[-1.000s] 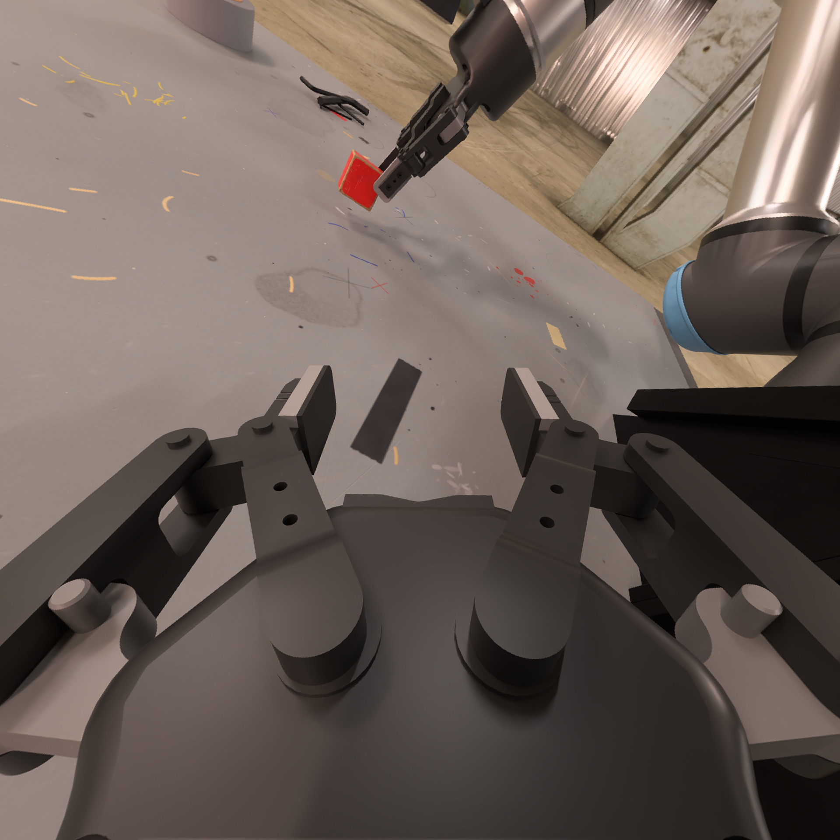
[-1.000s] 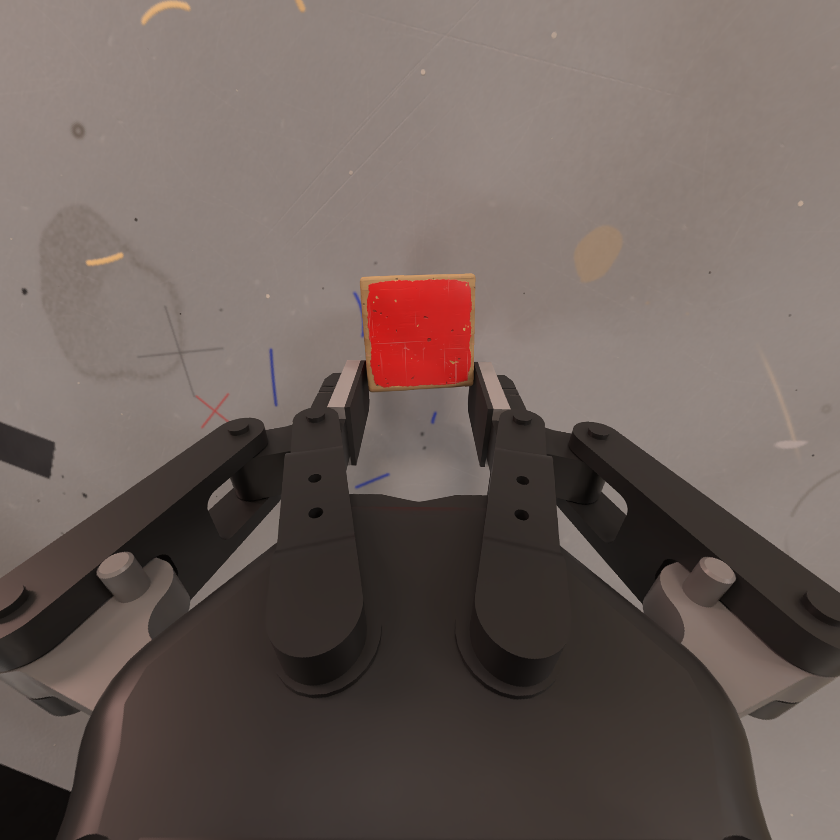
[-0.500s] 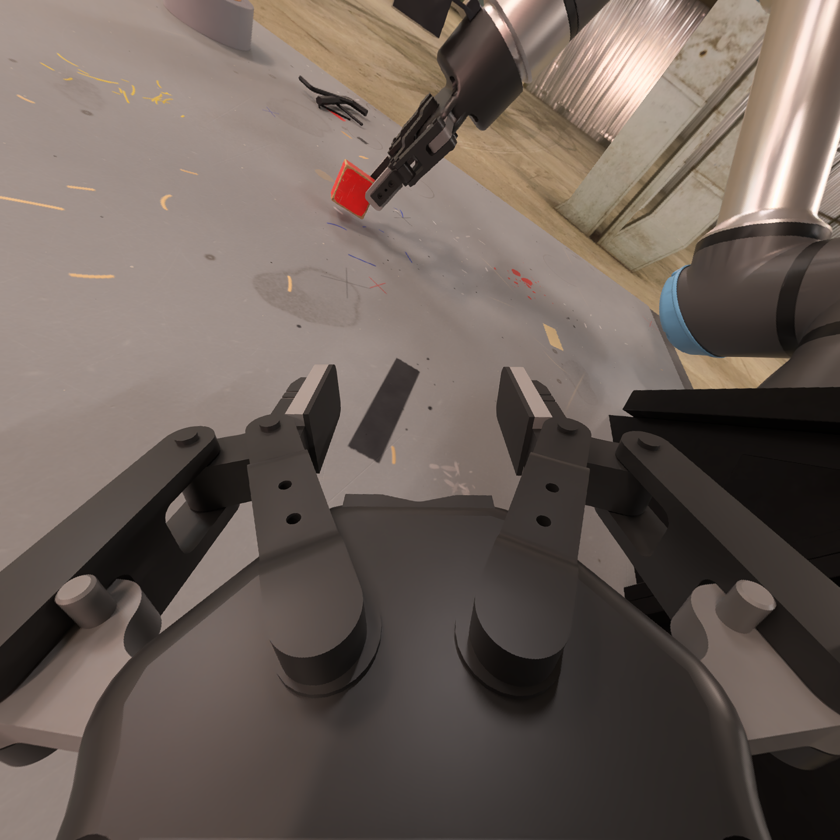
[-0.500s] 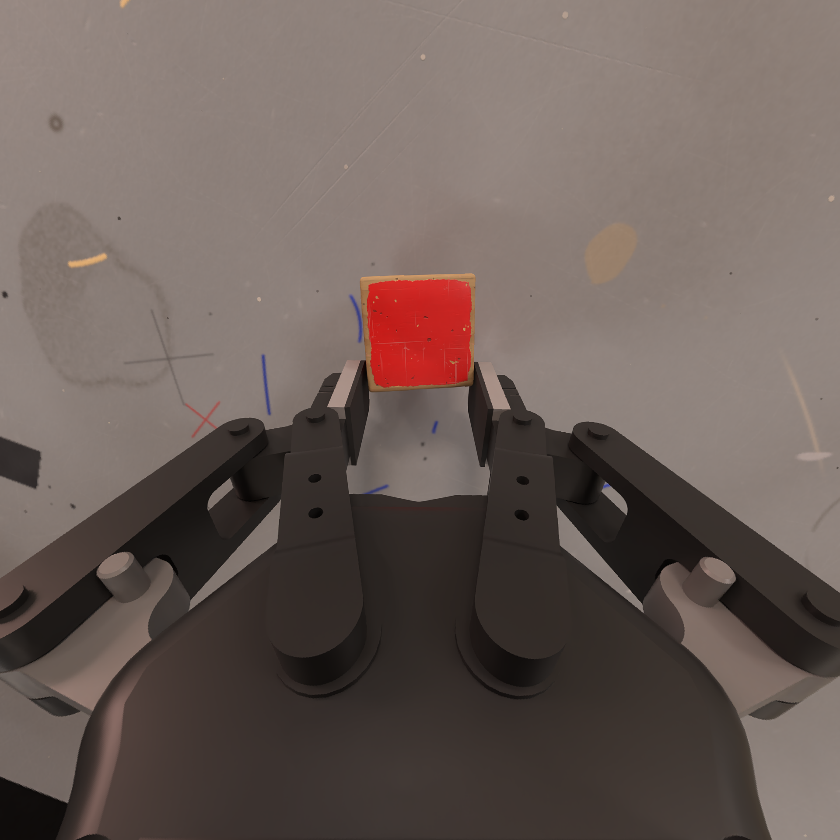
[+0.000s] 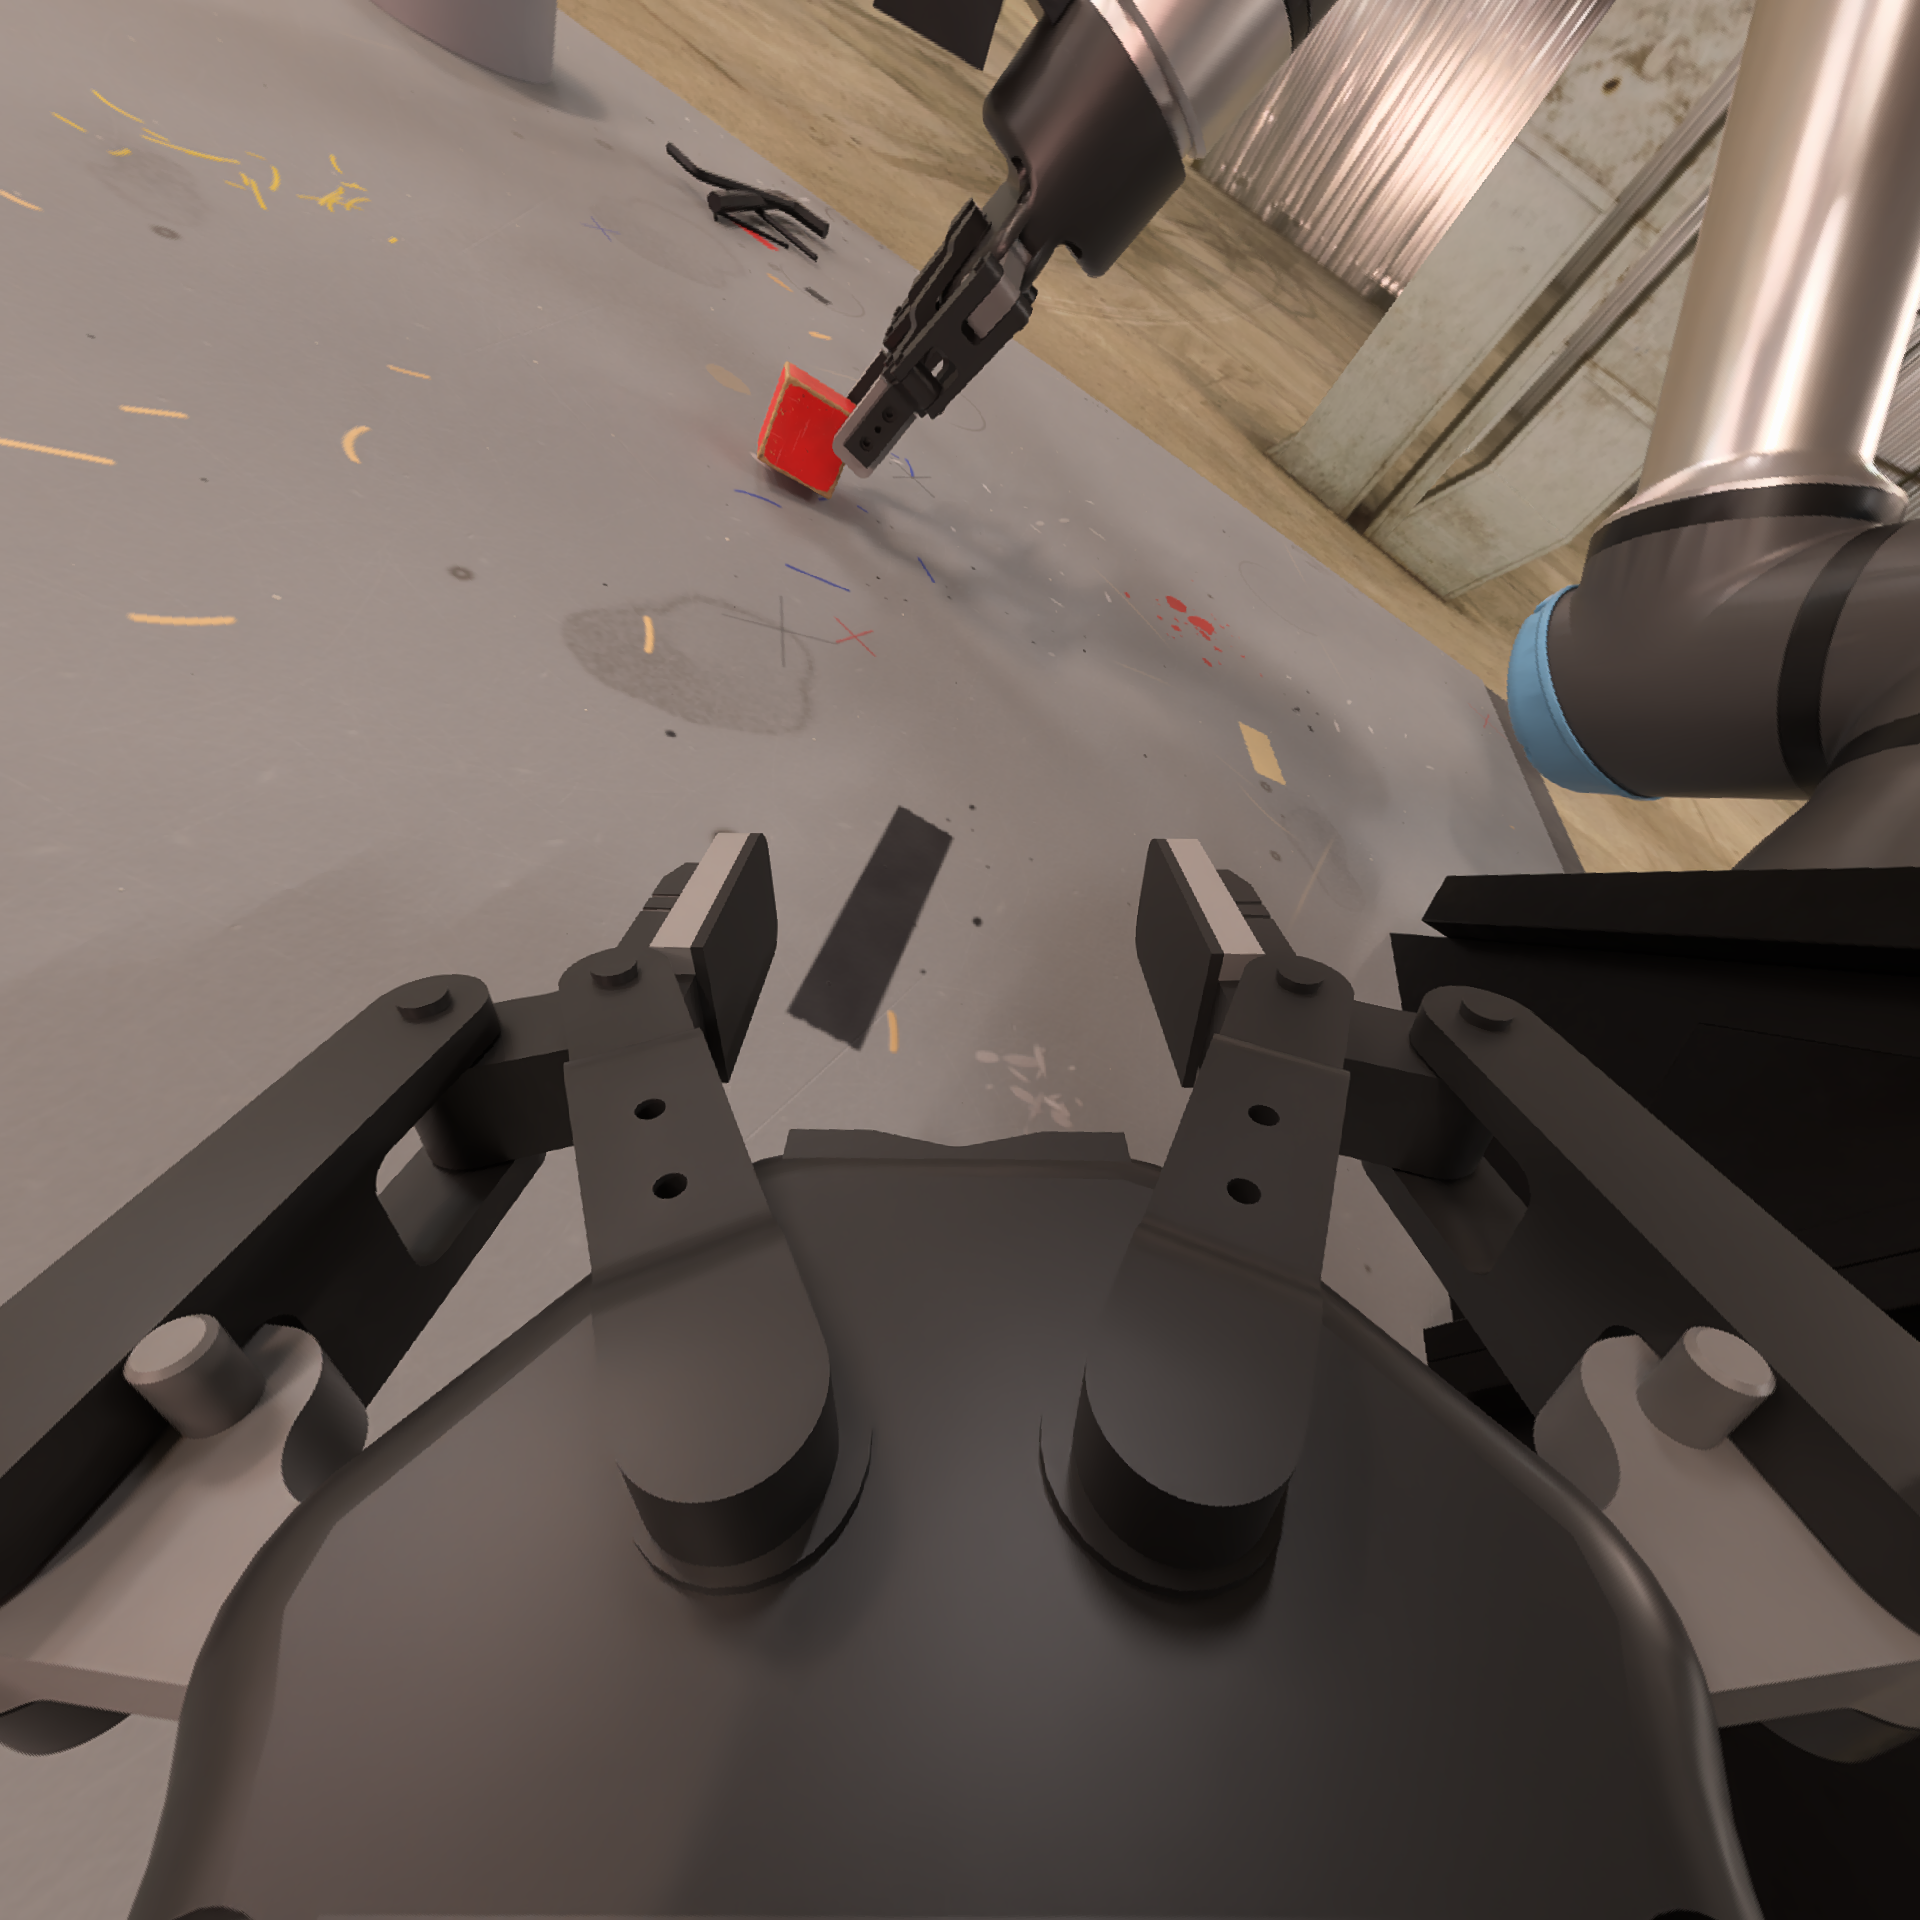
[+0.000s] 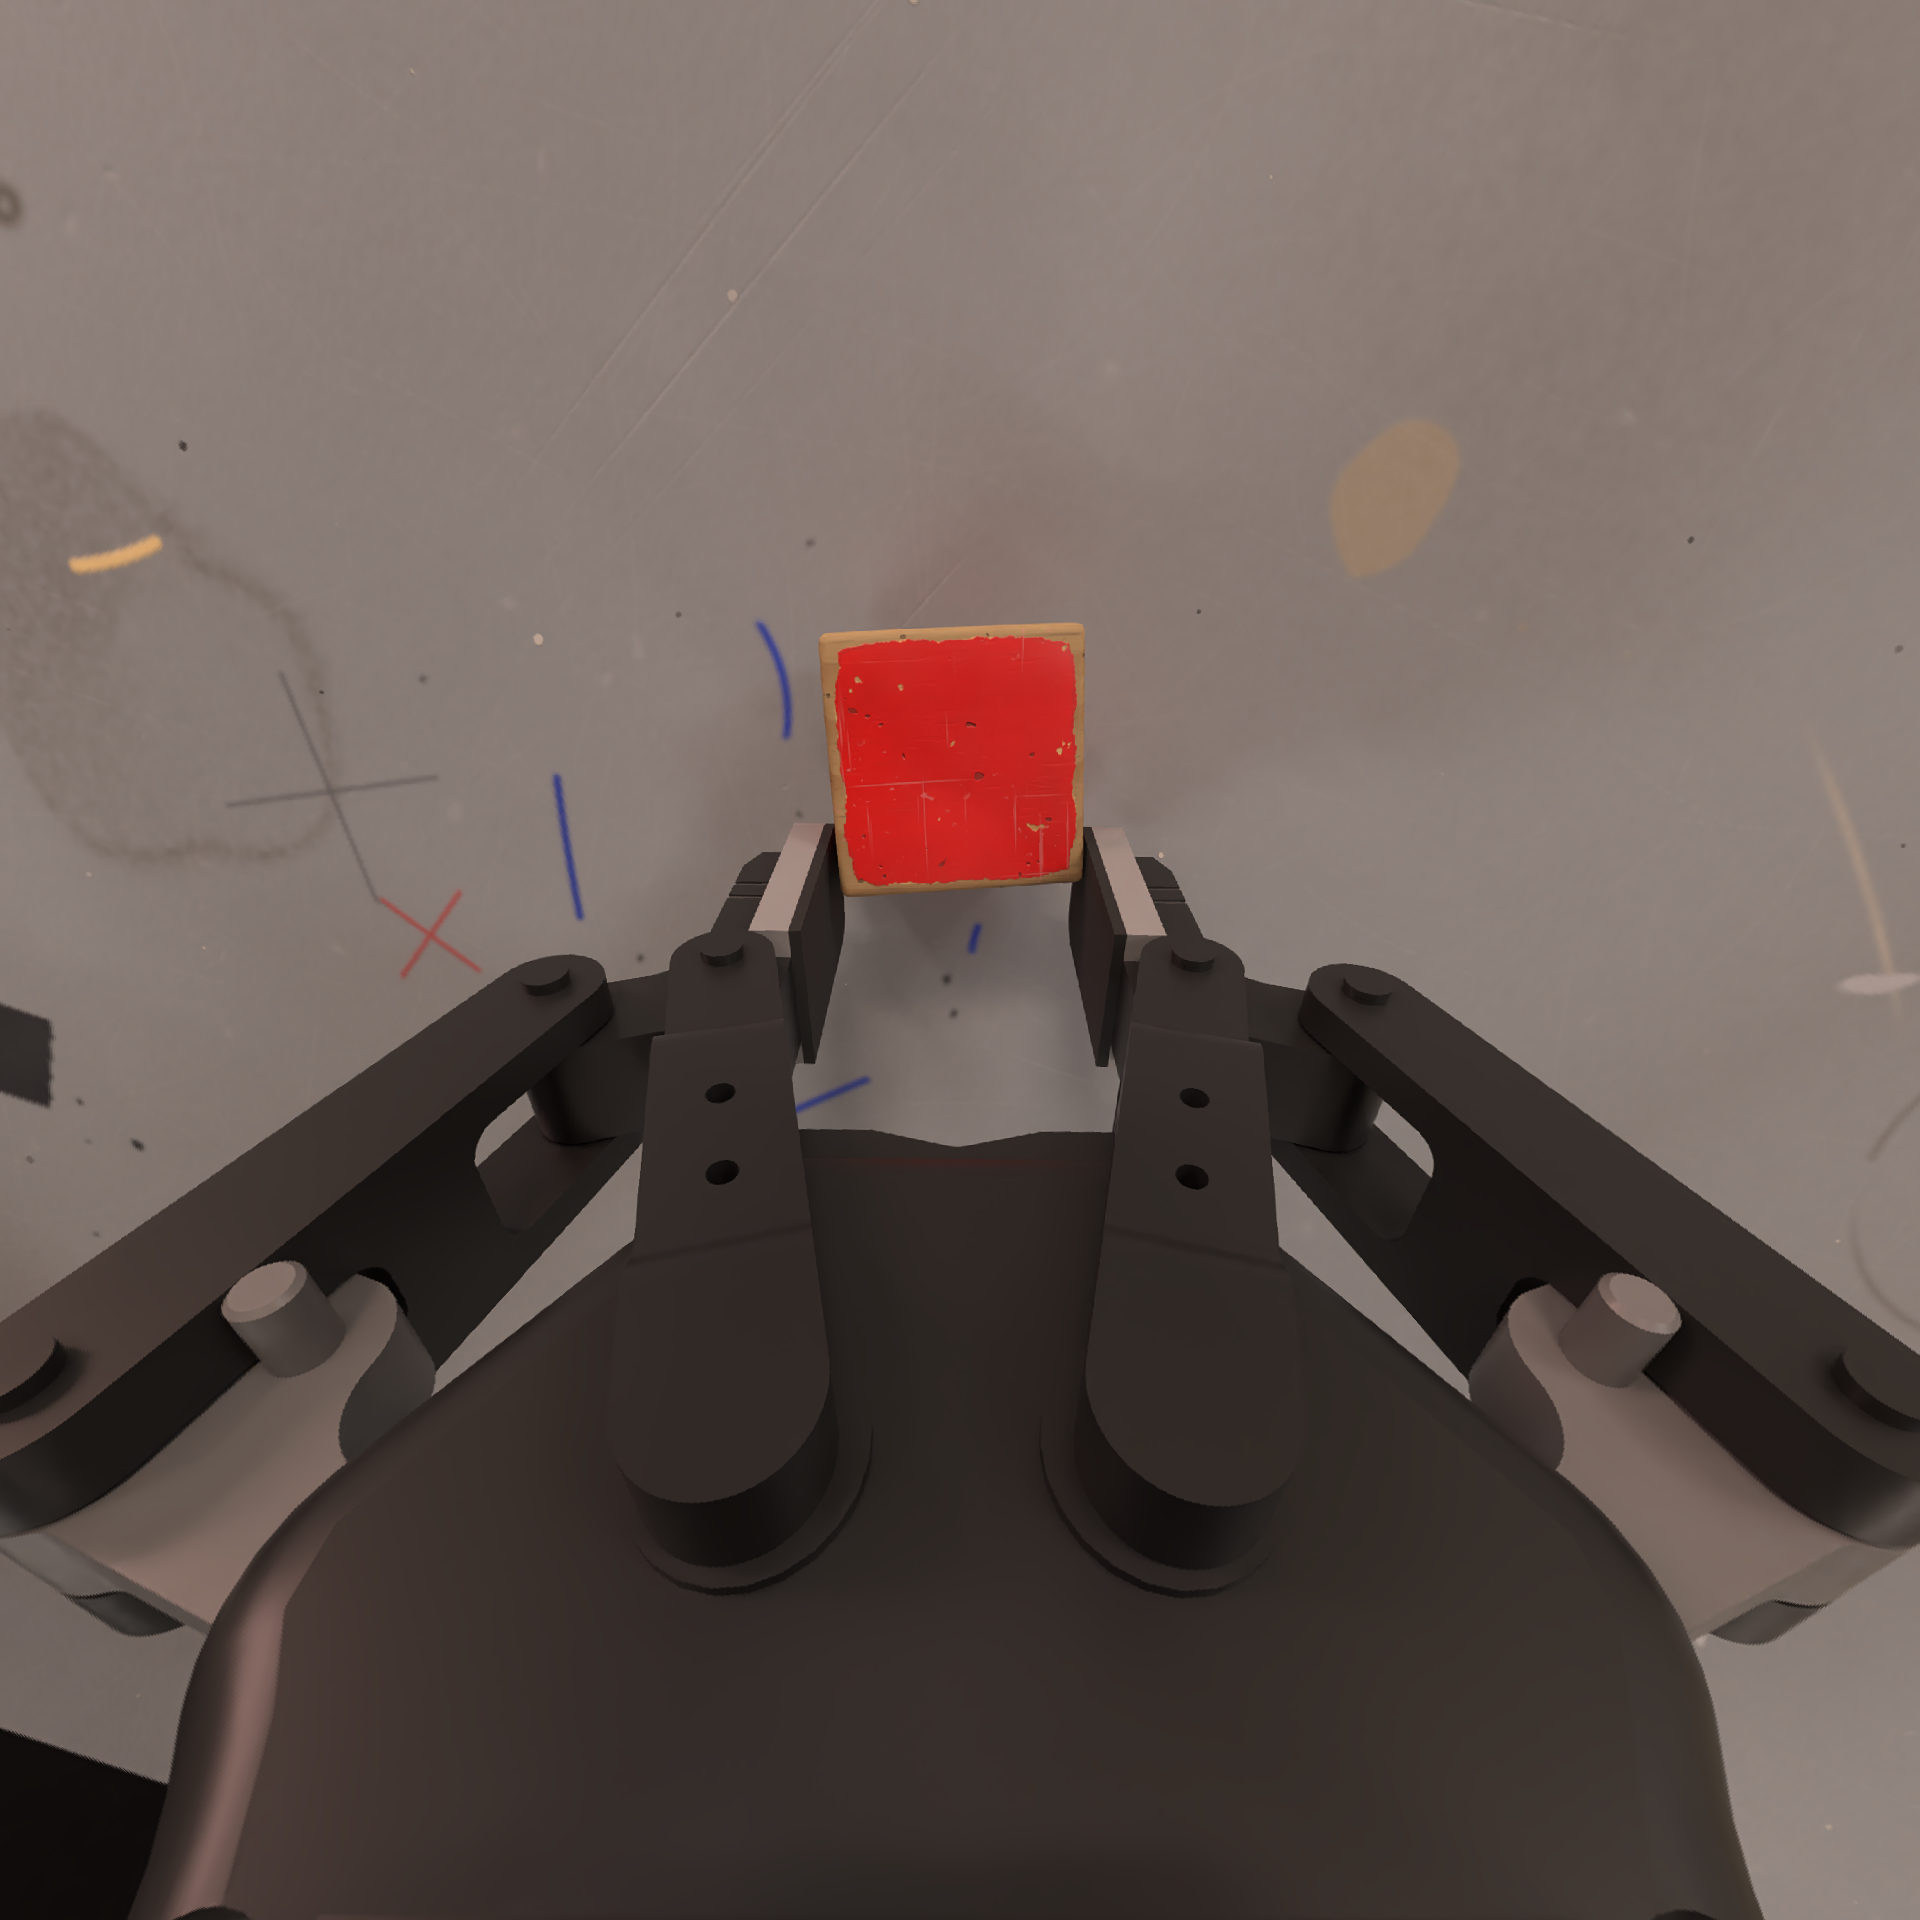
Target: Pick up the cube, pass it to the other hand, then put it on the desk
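Observation:
The red cube (image 6: 956, 758) with tan edges is gripped near its lower edge between my right gripper's (image 6: 958, 847) pads. In the left wrist view the cube (image 5: 798, 428) hangs tilted, its lower corner at or just above the grey desk (image 5: 312, 727); I cannot tell if it touches. The right gripper (image 5: 883, 436) reaches down to it from the upper right. My left gripper (image 5: 956, 914) is open and empty, low over the near part of the desk, well apart from the cube.
A black tape strip (image 5: 873, 925) lies on the desk between the left fingers. A black tangled object (image 5: 748, 203) lies beyond the cube. The right arm's elbow (image 5: 1714, 644) and a black box (image 5: 1662, 1039) stand at the right. The desk edge runs diagonally behind the cube.
The right gripper has carried the cube downward toward the desk surface, still shut on it. The left gripper has stayed open and nearly still.

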You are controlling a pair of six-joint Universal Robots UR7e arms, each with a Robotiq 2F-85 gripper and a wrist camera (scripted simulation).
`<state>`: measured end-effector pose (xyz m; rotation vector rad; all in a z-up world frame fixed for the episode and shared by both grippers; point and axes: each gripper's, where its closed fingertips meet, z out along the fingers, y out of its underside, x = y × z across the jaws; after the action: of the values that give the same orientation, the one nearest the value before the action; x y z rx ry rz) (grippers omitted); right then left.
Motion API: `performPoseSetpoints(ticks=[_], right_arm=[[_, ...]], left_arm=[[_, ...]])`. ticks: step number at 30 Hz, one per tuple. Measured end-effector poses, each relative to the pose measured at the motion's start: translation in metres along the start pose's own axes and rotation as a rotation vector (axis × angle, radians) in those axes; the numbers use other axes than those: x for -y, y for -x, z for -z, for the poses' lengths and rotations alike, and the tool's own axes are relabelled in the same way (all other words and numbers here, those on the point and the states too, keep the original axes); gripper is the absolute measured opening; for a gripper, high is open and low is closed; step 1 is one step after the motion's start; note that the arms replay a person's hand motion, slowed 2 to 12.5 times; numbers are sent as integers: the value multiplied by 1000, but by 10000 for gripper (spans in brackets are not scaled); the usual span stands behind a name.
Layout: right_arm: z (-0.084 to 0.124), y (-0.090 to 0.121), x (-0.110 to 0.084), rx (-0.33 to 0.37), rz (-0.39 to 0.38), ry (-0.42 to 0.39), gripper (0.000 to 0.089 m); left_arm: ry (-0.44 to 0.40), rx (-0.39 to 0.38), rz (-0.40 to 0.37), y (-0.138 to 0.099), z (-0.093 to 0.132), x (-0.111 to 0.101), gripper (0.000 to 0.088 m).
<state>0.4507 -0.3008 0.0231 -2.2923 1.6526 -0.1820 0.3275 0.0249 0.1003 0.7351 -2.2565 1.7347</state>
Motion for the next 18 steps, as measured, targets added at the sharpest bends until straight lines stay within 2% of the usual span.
performPoseSetpoints(ticks=[10,11,12,13,18], right_arm=[[-2,-6,-5,-31,6,17,387],[-2,-7,-5,-33,5,14,457],[-1,-7,-5,-34,4,11,592],[0,-7,-4,-35,3,7,669],[7,-7,-3,-26,0,-18,796]], left_arm=[[19,-5,-1,-2,-3,-4,627],[20,-5,-2,-2,-3,-4,627],[20,-5,-3,-2,-3,-4,627],[21,-6,-4,-2,-3,-4,627],[28,-7,-9,-3,-4,-5,628]])
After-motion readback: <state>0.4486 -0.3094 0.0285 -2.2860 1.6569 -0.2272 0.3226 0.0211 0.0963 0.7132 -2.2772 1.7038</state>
